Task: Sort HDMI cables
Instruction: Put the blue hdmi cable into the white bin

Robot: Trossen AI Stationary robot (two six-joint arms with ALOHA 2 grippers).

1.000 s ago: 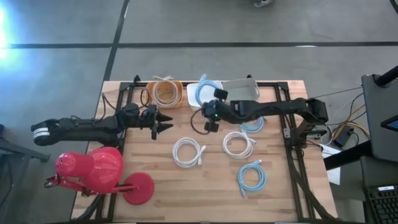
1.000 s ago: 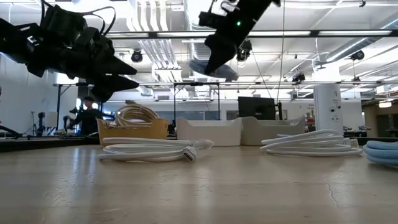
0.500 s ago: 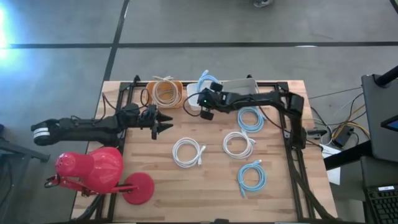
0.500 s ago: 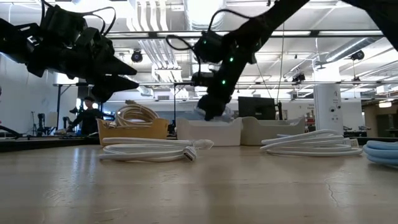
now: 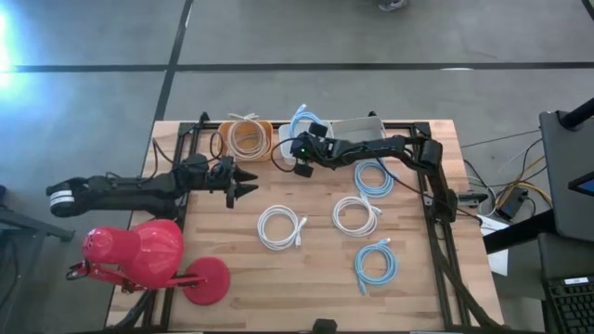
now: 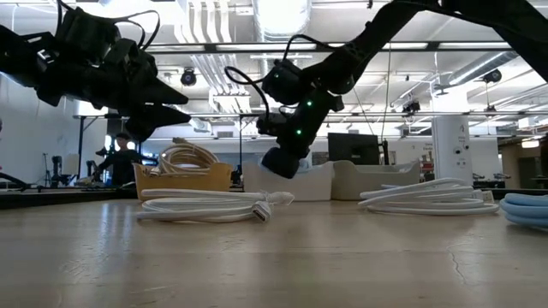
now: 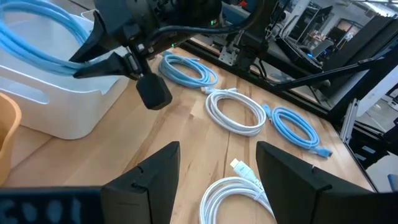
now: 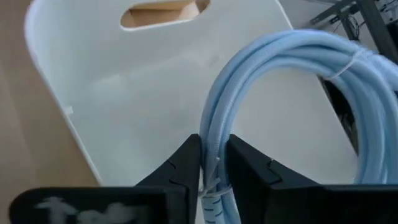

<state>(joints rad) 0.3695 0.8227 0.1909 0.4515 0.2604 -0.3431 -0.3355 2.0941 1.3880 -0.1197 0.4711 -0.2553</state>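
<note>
Right hand [image 8: 211,163] lowered, gripping blue coil [image 8: 298,81] inside white tub [image 8: 124,74] rim

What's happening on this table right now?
The right pincer is shut on a light blue cable coil and holds it over the white tub at the table's far edge. The orange tub beside it holds beige coils. Two white coils and two more blue ones lie loose on the table. The left pincer waits open near the orange tub.
</note>
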